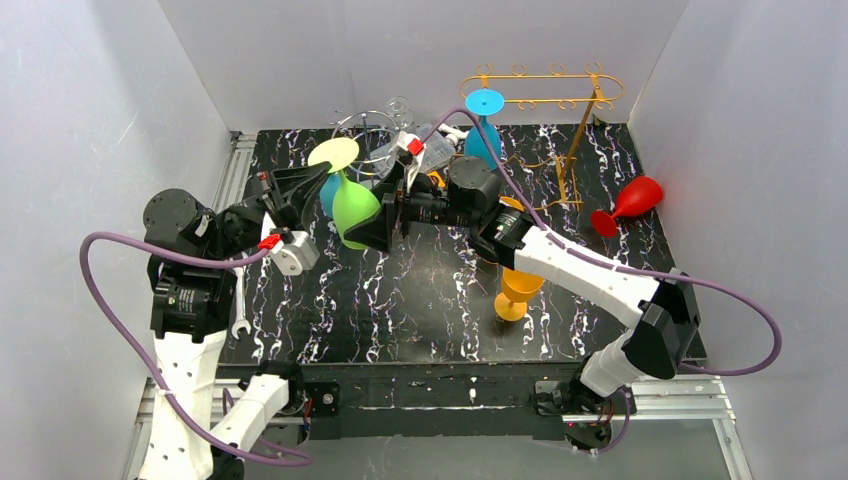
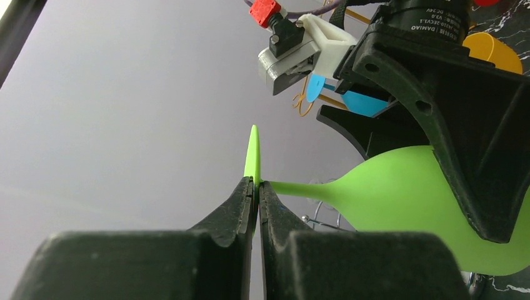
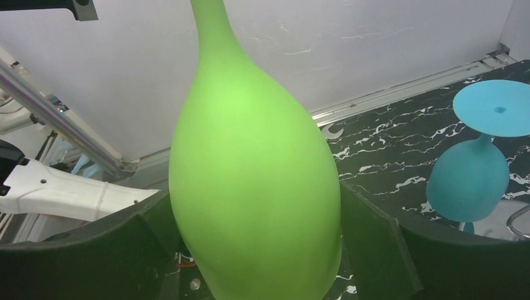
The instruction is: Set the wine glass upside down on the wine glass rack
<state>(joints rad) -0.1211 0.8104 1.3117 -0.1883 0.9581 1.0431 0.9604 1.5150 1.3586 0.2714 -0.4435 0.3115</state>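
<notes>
The left gripper's (image 2: 256, 187) jaws are pressed together on the rim of the green glass's (image 1: 355, 208) foot (image 1: 333, 153), pinching the thin disc edge-on. The right gripper's (image 3: 253, 209) jaws are spread wide, one to each side of the bowl (image 3: 250, 156); whether they touch it cannot be told.

The glass hangs in the air above the left rear part of the table (image 1: 420, 300), between the two grippers. Its foot is uppermost and its mouth points down, the long axis leaning slightly from vertical. The surface is matte, opaque lime green: a flat round foot, a slim stem (image 2: 300, 189) and a smooth teardrop bowl.

The rack (image 1: 545, 90) is thin gold wire with curled loops, standing at the rear right. A blue glass (image 1: 482, 140) sits foot-up at its left end.

The table is black with white marble veining. Plain white walls close it in on three sides.
</notes>
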